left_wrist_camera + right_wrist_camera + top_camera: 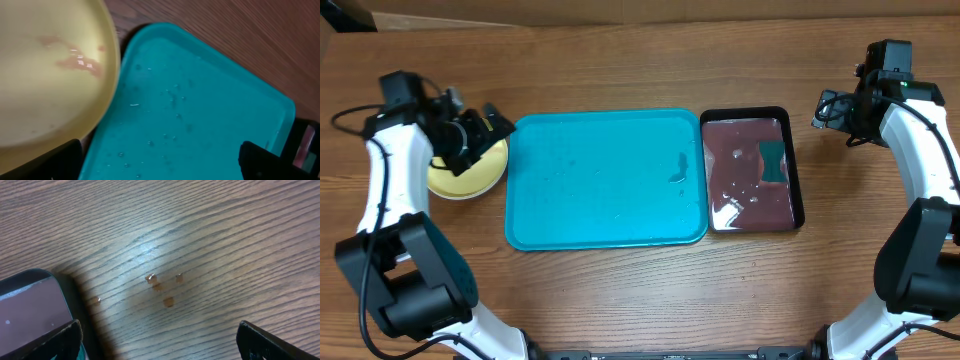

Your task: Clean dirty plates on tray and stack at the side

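Plates (470, 178) partly hidden beneath left end effector (490, 135), lower ones indiscernible

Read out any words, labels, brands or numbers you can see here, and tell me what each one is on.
No text can be read in any view.
The turquoise tray, the yellow plate, the black tray and the wooden table bear no markings.
The robot arms show no legible label.

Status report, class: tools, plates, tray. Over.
Left tool, right tool open. Smeared yellow-green round plastic plate beside turquoise rectangular plastic tray. Nothing obstructing.
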You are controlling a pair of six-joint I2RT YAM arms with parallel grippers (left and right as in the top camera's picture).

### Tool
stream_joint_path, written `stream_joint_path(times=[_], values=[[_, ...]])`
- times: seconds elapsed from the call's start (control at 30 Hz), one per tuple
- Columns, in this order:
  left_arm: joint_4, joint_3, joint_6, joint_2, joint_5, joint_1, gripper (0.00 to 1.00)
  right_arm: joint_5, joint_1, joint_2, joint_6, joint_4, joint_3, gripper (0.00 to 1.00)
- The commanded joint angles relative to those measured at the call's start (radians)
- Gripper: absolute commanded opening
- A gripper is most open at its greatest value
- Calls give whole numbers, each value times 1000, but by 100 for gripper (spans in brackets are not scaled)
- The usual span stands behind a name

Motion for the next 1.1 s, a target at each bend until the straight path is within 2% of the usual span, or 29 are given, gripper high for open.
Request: stream_joint_path(times=[0.0, 0.77, 0.9, 1.07], values=[[-1, -9, 28, 7, 27, -46, 100, 7, 2, -14, 8, 5, 15, 100], [2, -9, 28, 7, 26, -75, 100, 7, 7, -14, 8, 5, 11, 100], [2, -9, 28, 7, 26, -75, 100, 7, 61, -86, 8, 5, 10, 100], [2, -9, 28, 7, 26, -75, 100, 7, 206, -254, 8, 5, 10, 100]])
